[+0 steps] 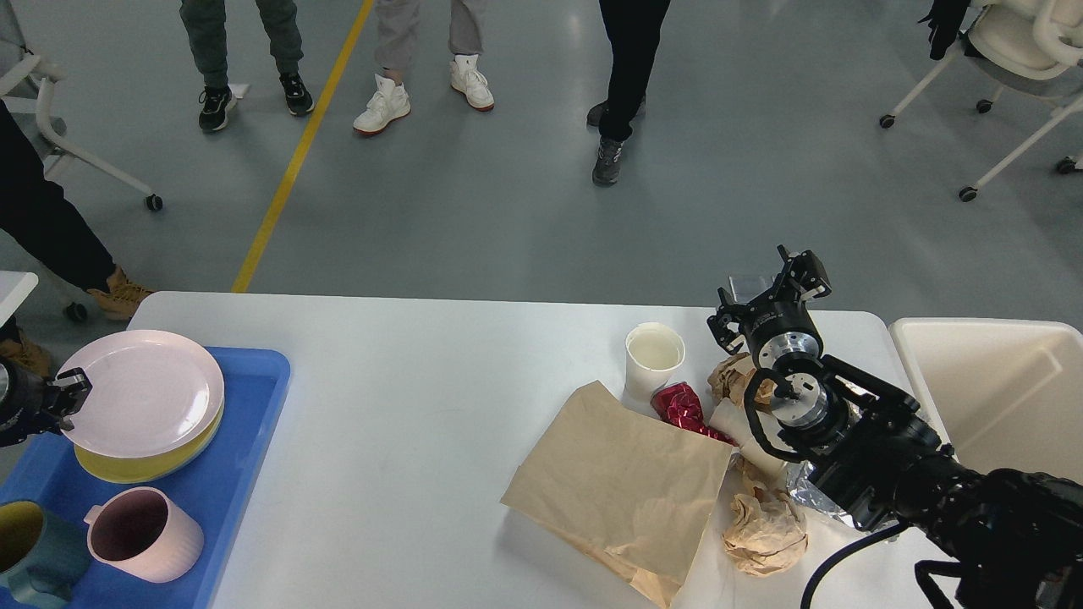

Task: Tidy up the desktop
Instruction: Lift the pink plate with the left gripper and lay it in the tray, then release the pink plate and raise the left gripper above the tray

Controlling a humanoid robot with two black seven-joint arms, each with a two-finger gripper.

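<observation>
The white desktop (406, 406) fills the lower view. At its left a blue tray (241, 474) holds a yellow plate, with a pink plate (148, 389) tilted over it. My left gripper (72, 392) is starting to open at the pink plate's left rim. Litter sits at the right: an upright paper cup (653, 355), a red foil wrapper (679, 404), a brown paper bag (622, 486) and crumpled brown paper (761, 529). My right gripper (768, 292) hovers open above the litter near the far edge, holding nothing.
A pink mug (144, 534) and a teal mug (34, 550) stand at the tray's front. A cream bin (998, 389) stands right of the table. Several people's legs stand on the floor beyond the far edge, with wheeled chairs at both sides.
</observation>
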